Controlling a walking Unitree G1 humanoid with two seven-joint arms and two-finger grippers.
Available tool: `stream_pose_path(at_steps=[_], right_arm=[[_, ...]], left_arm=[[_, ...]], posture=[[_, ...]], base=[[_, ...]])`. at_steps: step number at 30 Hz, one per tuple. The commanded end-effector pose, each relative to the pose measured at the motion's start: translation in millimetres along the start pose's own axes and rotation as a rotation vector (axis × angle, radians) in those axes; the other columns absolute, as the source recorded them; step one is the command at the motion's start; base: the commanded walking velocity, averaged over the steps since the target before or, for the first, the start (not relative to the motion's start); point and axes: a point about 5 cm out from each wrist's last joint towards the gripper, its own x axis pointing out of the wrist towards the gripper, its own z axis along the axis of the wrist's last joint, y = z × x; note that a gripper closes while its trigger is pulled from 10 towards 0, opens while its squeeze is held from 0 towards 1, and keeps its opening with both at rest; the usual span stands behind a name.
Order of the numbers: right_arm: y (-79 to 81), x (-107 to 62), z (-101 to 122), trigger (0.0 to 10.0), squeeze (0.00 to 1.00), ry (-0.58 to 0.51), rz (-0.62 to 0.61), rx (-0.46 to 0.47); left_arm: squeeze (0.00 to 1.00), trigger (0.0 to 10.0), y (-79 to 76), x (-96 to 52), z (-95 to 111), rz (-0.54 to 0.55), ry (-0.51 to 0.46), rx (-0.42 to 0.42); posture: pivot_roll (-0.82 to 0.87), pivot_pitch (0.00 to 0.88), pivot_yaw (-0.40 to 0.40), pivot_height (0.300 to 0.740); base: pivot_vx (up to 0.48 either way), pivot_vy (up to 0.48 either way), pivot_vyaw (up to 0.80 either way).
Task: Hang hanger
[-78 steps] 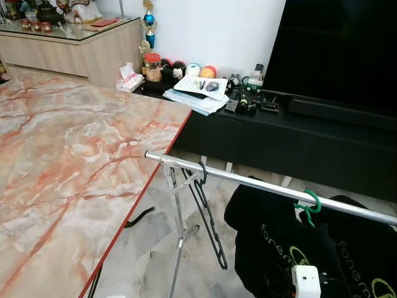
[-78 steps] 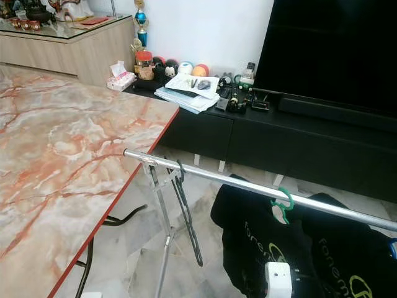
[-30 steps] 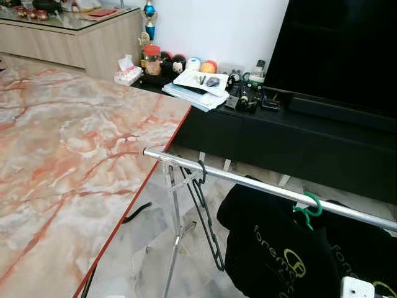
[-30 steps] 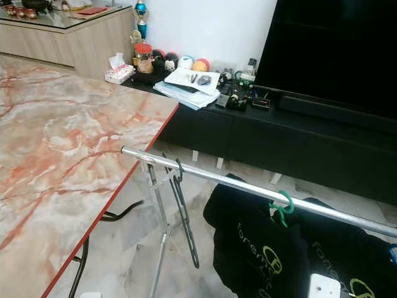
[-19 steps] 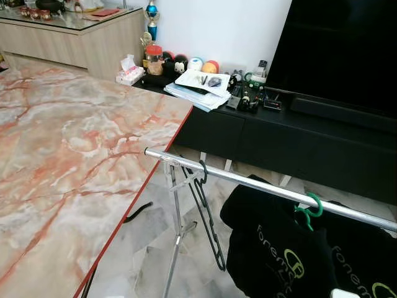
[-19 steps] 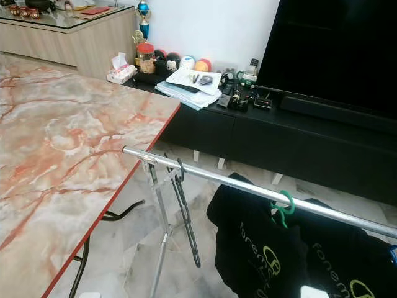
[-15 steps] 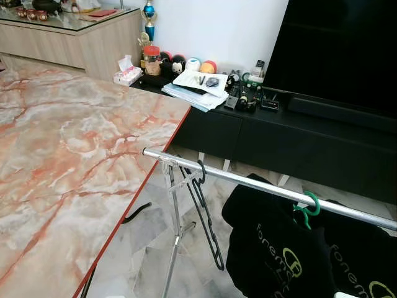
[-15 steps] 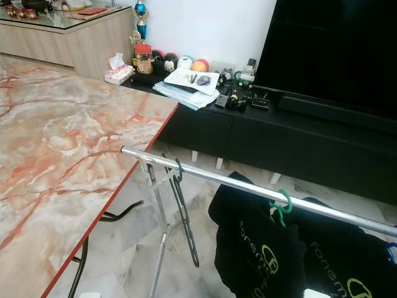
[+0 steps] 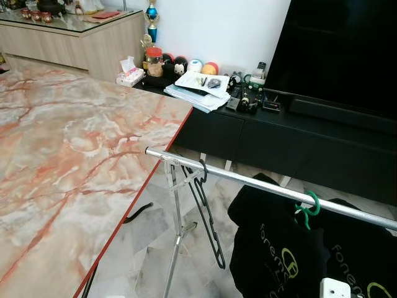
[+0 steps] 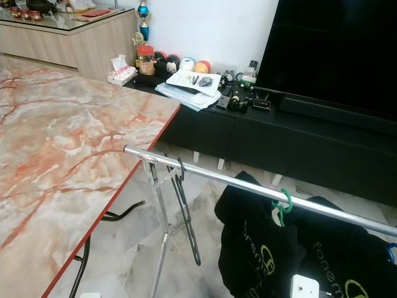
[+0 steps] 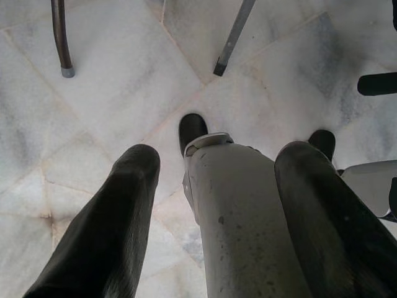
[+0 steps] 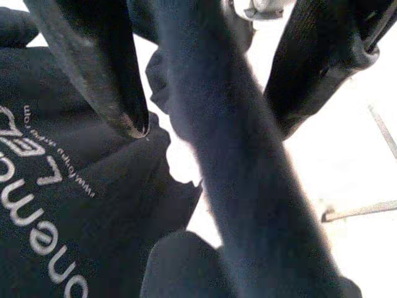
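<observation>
A silver clothes rail (image 9: 248, 181) runs from the table's corner off to the right. An empty black hanger (image 9: 208, 214) hangs near its left end. Further right, a green hanger hook (image 9: 308, 205) carries a black printed T-shirt (image 9: 273, 254), with a second black shirt (image 9: 360, 261) beside it. My right arm's white wrist housing (image 9: 335, 289) shows low in front of the shirts. My right gripper (image 12: 208, 127) is open against the printed shirt; a blurred dark strip runs between its fingers (image 12: 118, 81), touching neither. My left gripper (image 11: 217, 155) hangs open over the floor.
A marble-topped table (image 9: 68, 161) with a red edge lies to my left, close to the rail's folding stand (image 9: 177, 230). Behind the rail stands a black TV console (image 9: 291, 139) with papers and small items, and a large dark screen (image 9: 341, 49). My own leg (image 11: 242, 217) shows between the left fingers.
The head views shifted slightly. My right wrist housing sank below the picture's lower edge and has come back up at the lower right. The black shirt has shifted a little.
</observation>
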Motion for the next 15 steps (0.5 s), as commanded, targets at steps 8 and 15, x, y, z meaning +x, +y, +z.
stream_pose_path(at_steps=[8, 15], right_arm=[[-2.8, -8.4, -23.3, 0.0, 0.00, 0.102, -0.048, -0.051], [-0.4, -8.8, -26.2, 4.1, 0.00, 0.110, -0.040, -0.044]], left_arm=[[0.00, 10.0, -1.3, -0.7, -7.3, -0.009, 0.035, 0.021], [0.00, 10.0, -0.9, -0.7, -7.1, -0.010, 0.036, 0.029]], posture=[[0.02, 0.062, -0.070, 0.740], [0.02, 0.066, -0.068, 0.740]], base=[[0.000, 0.000, 0.00], [0.000, 0.000, 0.00]])
